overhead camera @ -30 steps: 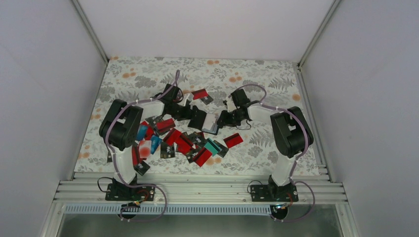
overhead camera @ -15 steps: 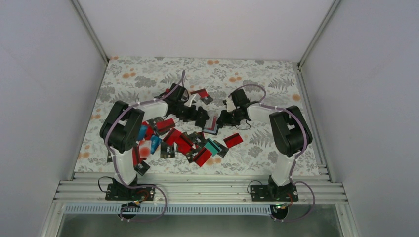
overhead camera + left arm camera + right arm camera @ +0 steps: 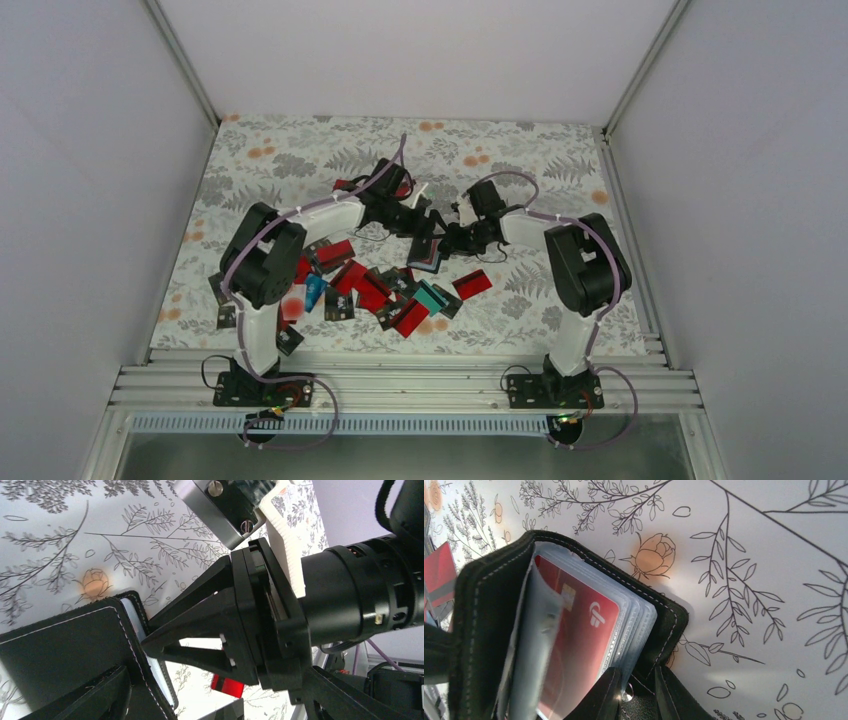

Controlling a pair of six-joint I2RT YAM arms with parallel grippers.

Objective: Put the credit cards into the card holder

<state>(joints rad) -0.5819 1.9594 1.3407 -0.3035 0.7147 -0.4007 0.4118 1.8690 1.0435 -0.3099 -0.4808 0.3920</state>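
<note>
The black card holder (image 3: 428, 257) stands open on the floral mat between both grippers. My right gripper (image 3: 636, 690) is shut on its black cover near the snap. Clear sleeves fan out inside the card holder (image 3: 484, 610), and one holds a red card (image 3: 574, 630). My left gripper (image 3: 424, 238) is open, its fingers wide apart on either side of the holder's edge (image 3: 60, 650) and of the right gripper's finger (image 3: 200, 625). Several loose credit cards (image 3: 370, 290), mostly red, lie in a heap in front of the holder.
A single red card (image 3: 472, 284) lies right of the heap, under the right arm. More cards (image 3: 228, 300) are scattered by the left arm's base. White walls enclose the mat, and an aluminium rail (image 3: 400, 385) runs along the near edge.
The left arm has swung right and upward, bringing its open gripper up against the card holder. The right gripper has closed slightly on the holder's cover.
</note>
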